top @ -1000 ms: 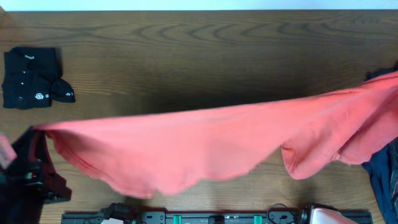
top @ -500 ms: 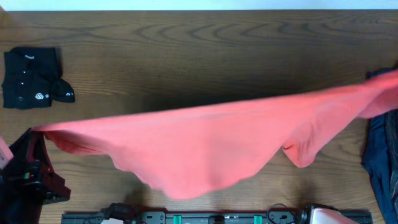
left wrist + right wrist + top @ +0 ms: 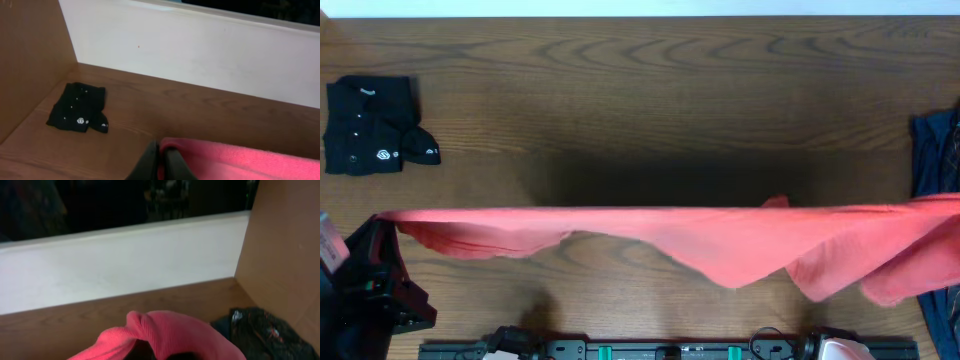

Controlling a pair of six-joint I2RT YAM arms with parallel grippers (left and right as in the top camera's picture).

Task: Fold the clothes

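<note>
The left end effector (image 3: pixel 161 155) was closed on the red T-shirt (image 3: pixel 720 240). Its two dark fingers (image 3: pixel 149 161) pinched the left end of the cloth, and the pink edge curled over their tips. Seen from above, this grip sat near the left edge of the worktop (image 3: pixel 640 100), on the near side.

The right end effector was hidden under a bunched hump of the same red cloth in the right wrist view. Only a dark patch showed below the hump. It was closed on the cloth.

From the left grip, the red T-shirt ran in a long band all the way to the right edge of the overhead view. Its top edge was almost straight. Its lower edge hung down in loose folds, lowest toward the right. The band crossed the near part of the worktop. A dark shadow lay on the wood just beyond it.

Farther out, a black shirt (image 3: pixel 370 125) lay folded small in the far left corner, well apart from the red cloth. A blue garment (image 3: pixel 935 150) lay at the right edge, just beside the red band's right end. A white wall (image 3: pixel 200 50) stood along the far side.
</note>
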